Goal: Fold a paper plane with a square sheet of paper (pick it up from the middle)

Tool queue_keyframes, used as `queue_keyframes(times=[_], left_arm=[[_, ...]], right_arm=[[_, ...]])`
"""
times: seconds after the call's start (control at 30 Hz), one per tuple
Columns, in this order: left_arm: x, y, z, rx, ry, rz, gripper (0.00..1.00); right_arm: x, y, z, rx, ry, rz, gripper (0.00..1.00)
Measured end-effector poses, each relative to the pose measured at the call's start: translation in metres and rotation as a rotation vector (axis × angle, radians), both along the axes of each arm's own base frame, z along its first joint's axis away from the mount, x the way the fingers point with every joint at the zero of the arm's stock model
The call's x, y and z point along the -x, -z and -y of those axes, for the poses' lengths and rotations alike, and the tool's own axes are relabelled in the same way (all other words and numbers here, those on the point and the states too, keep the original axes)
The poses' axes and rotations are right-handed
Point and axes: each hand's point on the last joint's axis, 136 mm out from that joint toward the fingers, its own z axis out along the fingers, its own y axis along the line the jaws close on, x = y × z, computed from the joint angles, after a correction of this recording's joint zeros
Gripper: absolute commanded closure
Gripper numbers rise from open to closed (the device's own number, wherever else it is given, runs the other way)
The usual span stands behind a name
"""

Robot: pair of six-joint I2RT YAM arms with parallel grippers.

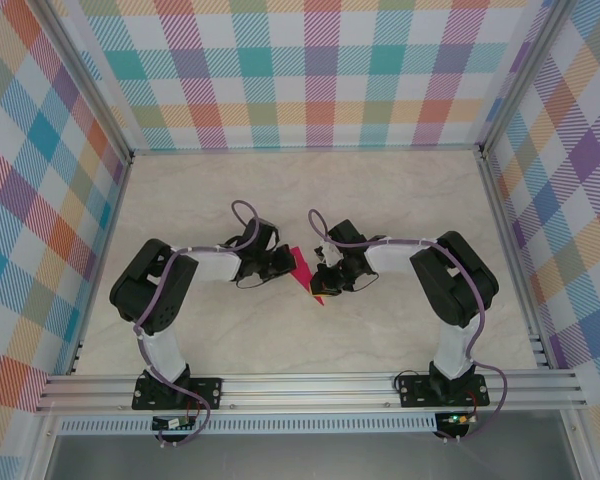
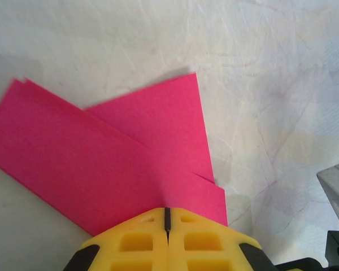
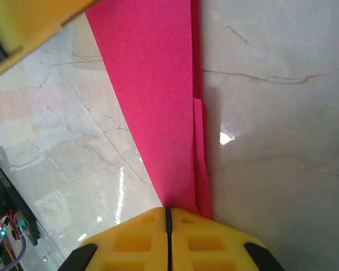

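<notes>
Pastel plaid walls in pink, teal, orange and purple close in a pale, marble-patterned table [image 1: 380,190] on three sides, with an aluminium rail along the near edge where the two black arms are bolted. Both arms bend inward and meet near the middle of the table.

Between them is the thin magenta-pink sheet of paper [image 1: 302,262], plain and already folded into overlapping layers, so it reads as a narrow slanted strip from above. The left wrist view shows two flaps of the sheet of paper [image 2: 101,152] crossing at an angle, one lying over the other.

The left gripper [image 1: 283,262] has its yellow fingers pressed together, down over the folded paper. The right gripper [image 1: 320,280] is clamped on the paper's other end [image 3: 168,217], where the strip [image 3: 152,96] runs away from it towards the left gripper's yellow finger [image 3: 34,22].
</notes>
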Motion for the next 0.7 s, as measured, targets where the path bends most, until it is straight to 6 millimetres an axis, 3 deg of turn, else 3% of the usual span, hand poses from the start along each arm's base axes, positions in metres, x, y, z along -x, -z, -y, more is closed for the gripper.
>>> queue_keyframes(times=[0.3, 0.7], left_arm=[[-0.028, -0.001, -0.04, -0.008, -0.074, 0.03, 0.96], [-0.063, -0.013, -0.09, -0.209, -0.172, 0.07, 0.93]], right_arm=[[0.0, 0.0, 0.0, 0.0, 0.0, 0.0, 0.93], [-0.002, -0.003, -0.001, 0.005, 0.002, 0.012, 0.9]])
